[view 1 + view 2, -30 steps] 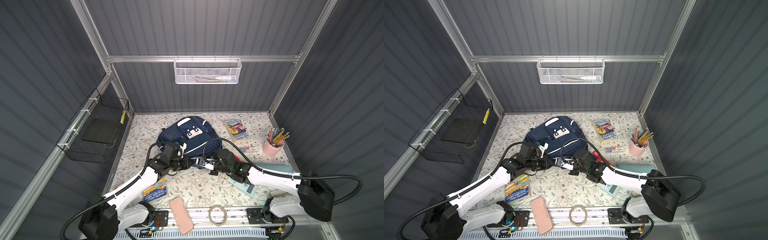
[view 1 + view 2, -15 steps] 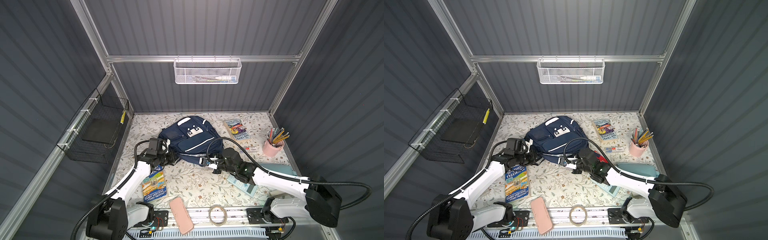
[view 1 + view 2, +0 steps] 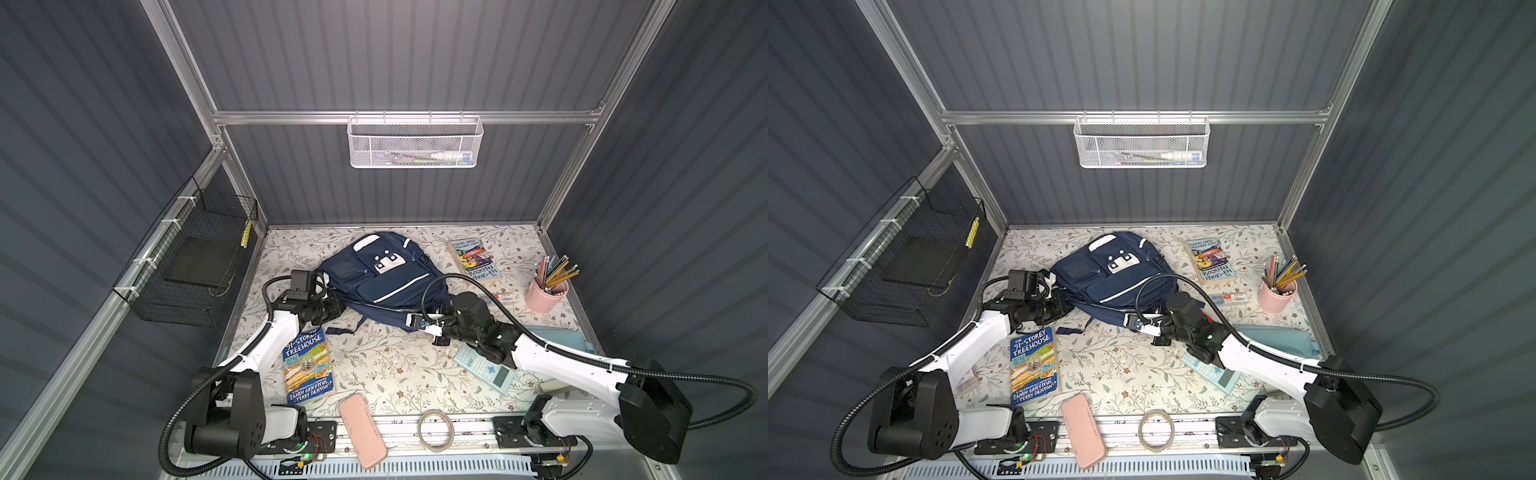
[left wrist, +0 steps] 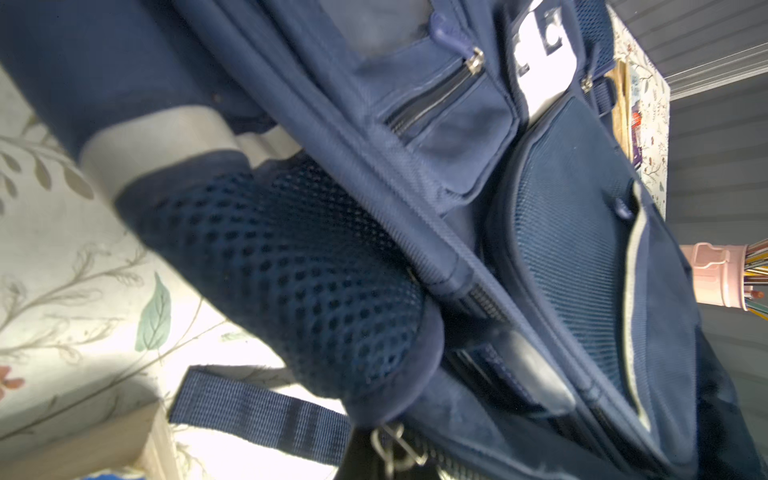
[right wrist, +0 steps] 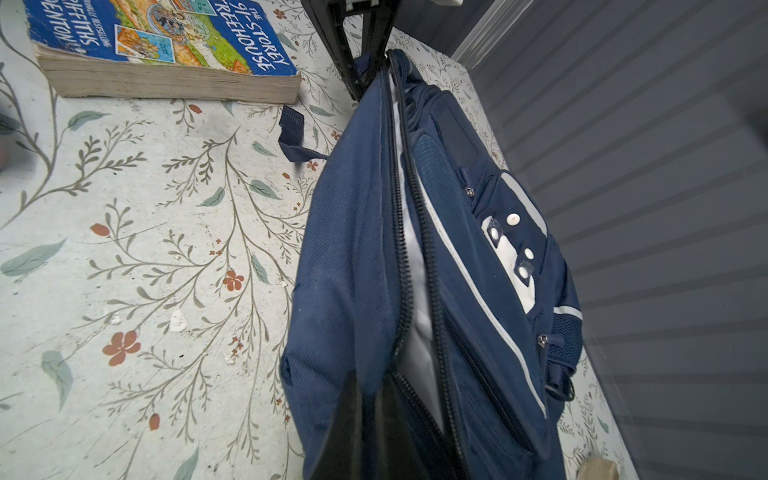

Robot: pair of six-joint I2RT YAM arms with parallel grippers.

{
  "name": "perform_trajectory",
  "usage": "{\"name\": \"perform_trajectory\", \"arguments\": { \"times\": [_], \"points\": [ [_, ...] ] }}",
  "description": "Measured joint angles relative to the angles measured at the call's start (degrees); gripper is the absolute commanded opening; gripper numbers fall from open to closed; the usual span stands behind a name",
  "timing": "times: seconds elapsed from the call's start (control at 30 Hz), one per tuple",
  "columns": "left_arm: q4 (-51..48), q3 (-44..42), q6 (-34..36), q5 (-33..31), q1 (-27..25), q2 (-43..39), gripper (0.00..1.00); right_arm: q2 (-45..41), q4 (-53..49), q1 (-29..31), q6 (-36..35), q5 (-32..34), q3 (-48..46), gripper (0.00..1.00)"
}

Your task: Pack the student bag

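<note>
The student bag (image 3: 384,282) lies front-up on the floral worktop (image 3: 386,370), toward the rear centre in both top views. The left end effector (image 3: 338,309) is pressed together, pinching the main zip's pull at the bag's near left edge. The right end effector (image 3: 415,323) is pressed together, pinching the bag's near right corner. In the right wrist view, the main zip (image 5: 402,249) gapes between the two grip points, exposing pale lining (image 5: 419,328). A blue paperback (image 3: 308,368) lies just beside the left arm.

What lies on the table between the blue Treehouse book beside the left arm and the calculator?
Nothing. In both top views the stretch between the blue book and the calculator is bare flowered tabletop.
</note>
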Motion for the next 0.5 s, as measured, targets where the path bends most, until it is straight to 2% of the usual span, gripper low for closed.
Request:
{"name": "perform_trajectory", "arguments": {
  "times": [0.1, 0.2, 0.27, 0.37, 0.47, 0.5],
  "points": [
    [-0.2, 0.1, 0.2, -0.4, 0.0, 0.0, 0.0, 0.0, 0.2, -0.1, 0.1, -0.5, 0.0, 0.0],
    [-0.4, 0.1, 0.3, -0.7, 0.0, 0.0, 0.17, 0.1, 0.5, -0.1, 0.5, -0.9, 0.0, 0.0],
    [-0.5, 0.1, -0.1, -1.3, 0.5, 0.0, 0.19, 0.3, 0.2, 0.0, 1.3, -1.0, 0.2, 0.0],
    [-0.5, 0.1, -1.6, -2.2, 1.6, -1.1, 0.43, 1.7, -1.3, 1.5, 3.2, -0.9, 2.1, 0.0],
    [-0.3, 0.1, -3.1, -2.4, 3.1, -4.4, 0.64, 4.4, -1.7, 2.8, 4.4, -0.3, 3.6, 0.01],
    [-0.2, 0.2, -3.3, -2.4, 3.4, -5.5, 0.68, 5.2, -1.7, 3.1, 4.6, -0.1, 3.6, 0.02]
  ]
}}
